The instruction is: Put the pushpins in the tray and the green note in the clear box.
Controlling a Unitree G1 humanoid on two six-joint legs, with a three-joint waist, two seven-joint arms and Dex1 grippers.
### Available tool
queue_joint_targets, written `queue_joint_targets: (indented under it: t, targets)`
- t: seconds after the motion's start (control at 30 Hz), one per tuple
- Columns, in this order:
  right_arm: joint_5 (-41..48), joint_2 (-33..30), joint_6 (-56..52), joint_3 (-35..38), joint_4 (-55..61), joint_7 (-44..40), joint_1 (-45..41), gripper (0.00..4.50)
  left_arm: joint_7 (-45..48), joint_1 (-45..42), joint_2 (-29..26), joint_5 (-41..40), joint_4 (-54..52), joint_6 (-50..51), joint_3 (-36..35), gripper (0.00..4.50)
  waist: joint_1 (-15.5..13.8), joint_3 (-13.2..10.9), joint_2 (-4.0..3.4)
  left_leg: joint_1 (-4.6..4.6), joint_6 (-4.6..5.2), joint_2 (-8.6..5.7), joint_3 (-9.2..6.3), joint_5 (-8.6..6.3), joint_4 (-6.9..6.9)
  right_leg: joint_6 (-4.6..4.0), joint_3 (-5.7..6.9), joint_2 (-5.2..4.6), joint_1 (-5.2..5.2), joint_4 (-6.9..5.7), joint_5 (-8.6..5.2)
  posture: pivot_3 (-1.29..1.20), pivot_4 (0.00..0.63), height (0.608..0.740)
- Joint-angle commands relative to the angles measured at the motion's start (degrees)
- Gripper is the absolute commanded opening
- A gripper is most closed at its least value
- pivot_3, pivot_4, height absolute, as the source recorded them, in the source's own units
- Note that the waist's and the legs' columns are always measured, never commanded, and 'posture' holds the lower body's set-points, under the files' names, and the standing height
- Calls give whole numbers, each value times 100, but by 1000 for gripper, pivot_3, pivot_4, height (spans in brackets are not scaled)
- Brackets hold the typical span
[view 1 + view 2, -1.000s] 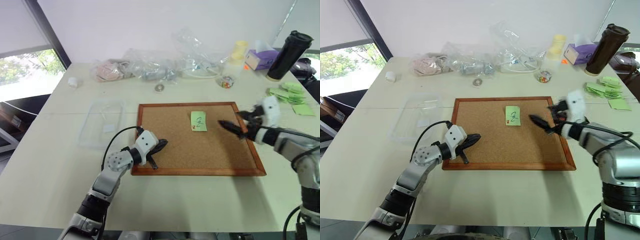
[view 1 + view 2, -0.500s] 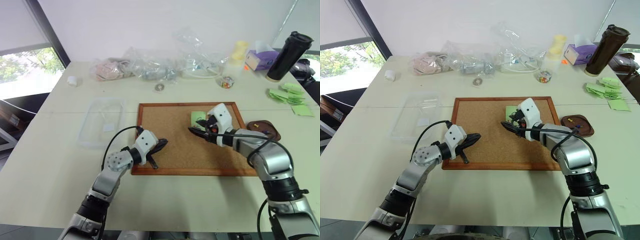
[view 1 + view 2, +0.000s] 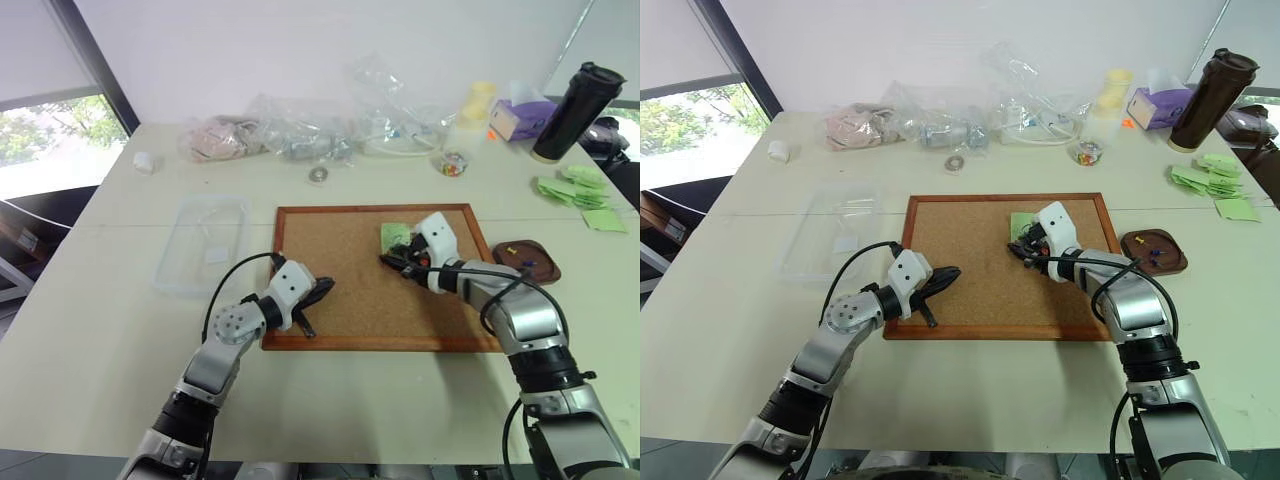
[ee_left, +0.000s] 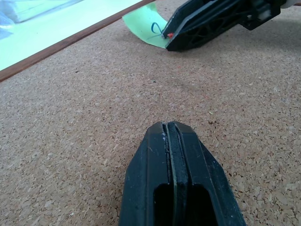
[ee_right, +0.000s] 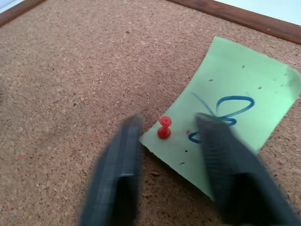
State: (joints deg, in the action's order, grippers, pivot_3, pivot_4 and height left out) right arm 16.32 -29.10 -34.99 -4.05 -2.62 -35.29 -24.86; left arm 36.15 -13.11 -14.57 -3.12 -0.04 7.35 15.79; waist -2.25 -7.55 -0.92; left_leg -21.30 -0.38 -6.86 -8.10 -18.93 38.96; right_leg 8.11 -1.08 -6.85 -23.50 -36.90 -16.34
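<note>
Head view: right gripper (image 3: 392,263) sits at the green note (image 3: 393,233) on the cork board (image 3: 330,250); tray (image 3: 527,261) lies beside it

Left wrist: left gripper (image 4: 173,141) shut, empty

Right wrist: fingers (image 5: 113,165) apart, straddling 1 red pushpin (image 5: 164,128), not yet gripping. Closing off-centre could tip the pin or tear the note

One green note (image 5: 230,113), one red pushpin (image 5: 164,127) stuck in it, one cork board (image 3: 970,290), one tray (image 3: 1154,252), one clear box (image 3: 203,243), and two grippers: left gripper (image 4: 175,183), right gripper (image 5: 171,165).
</note>
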Motion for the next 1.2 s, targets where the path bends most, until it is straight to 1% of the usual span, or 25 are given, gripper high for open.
queue_joint_targets:
  t: [0.03, 0.23, 0.43, 0.53, 0.6, 0.67, 0.77, 0.87, 0.93, 1.0, 1.07, 1.1, 1.17, 1.2]
  targets:
    - [-52, 36, 43, 18, 145, -31, 27, 22, -1, 153, -32, 92, 200, 172, 107, 0, 2, 1, 2, 0, 0, 0, 0, 0, 0, 0, 0, 0, 0, 0, 0, 0, 150, 730]
    - [21, 37, -78, 152, 320, 11, 8, 22, 7, 160, -34, 84, 170, 204, 117, 0, 1, 1, 2, 1, 0, 0, 0, 0, 0, 0, 0, 0, 0, 0, 0, 0, 150, 730]
    - [398, -272, -638, 594, 1375, -55, -34, 22, 49, 163, -49, 71, 155, 262, 130, 0, -7, -2, -1, -11, 0, -1, -1, 0, -3, 0, 0, -2, -12, 0, 0, 0, 150, 730]
    - [622, -509, -722, 567, 1912, -389, 138, 22, 58, 153, -41, 68, 178, 266, 127, 0, -2, -1, 3, -10, 0, -1, -1, 0, -5, 0, 1, -1, -11, 3, 0, 0, 150, 730]
    - [699, -569, -828, 576, 2093, -409, 190, 22, 62, 145, -31, 63, 199, 267, 126, 0, -3, -1, 6, -5, 1, 1, -2, -1, -7, 0, 1, 0, -4, 7, 0, 0, 150, 730]
    - [772, -759, -929, 518, 2405, -562, 278, 22, 68, 116, -23, 66, 250, 254, 125, 0, -13, -2, 6, -6, 1, 2, -3, -1, -6, 0, 1, 0, -3, 10, 0, 0, 150, 730]
    - [850, -914, -1039, 471, 2661, -683, 324, 22, 139, 36, -147, 69, 277, 242, 43, 0, -5, -3, 9, -8, 1, 0, -3, -1, -6, 0, 1, -1, -3, 12, 0, 0, 150, 730]
    - [868, -1068, -1069, 422, 2797, -810, 344, 22, 597, -23, -475, -294, -141, 500, -151, 0, 10, -8, 16, -7, 0, 8, -2, -1, -6, 0, 1, 0, -3, 14, 0, 0, 150, 730]
    - [881, -1143, -1072, 402, 2860, -884, 370, 22, 942, -67, -673, -695, -532, 865, -263, 0, 55, -24, 35, -7, 0, 14, 0, -1, -11, 0, 0, 4, -11, 13, 0, 0, 150, 730]
    - [863, -1231, -1051, 349, 2915, -962, 403, 22, 1118, -188, -757, -1146, -853, 1290, -447, 0, 100, -38, 48, -9, 0, 17, -2, -1, -19, 0, -1, 4, -19, 10, 0, 0, 150, 730]
    - [801, -1448, -934, 214, 3061, -1181, 513, 0, 1163, -489, -760, -1704, -1183, 1864, -728, 726, 129, -58, 61, -16, -1, 16, -2, -1, -22, 0, 0, 3, -27, 8, 0, 0, 150, 730]
    - [802, -1504, -888, 182, 3125, -1241, 549, 0, 1165, -633, -751, -1922, -1293, 2100, -839, 1007, 116, -67, 72, -21, -1, 14, -6, 0, -20, 0, 1, 1, -32, 4, 0, 0, 150, 730]
    - [762, -1571, -816, 144, 3192, -1261, 570, 0, 1114, -881, -683, -2320, -1411, 2531, -1021, 2118, 131, -83, 96, -34, -2, 13, -13, 0, -11, 0, 5, 2, -39, 3, 0, 0, 150, 730]
    - [702, -1610, -769, 102, 3213, -1271, 570, 0, 1084, -1003, -637, -2503, -1425, 2711, -1106, 2598, 141, -85, 99, -34, -2, 13, -12, 0, -9, 0, 5, 1, -38, 2, 0, 0, 150, 730]
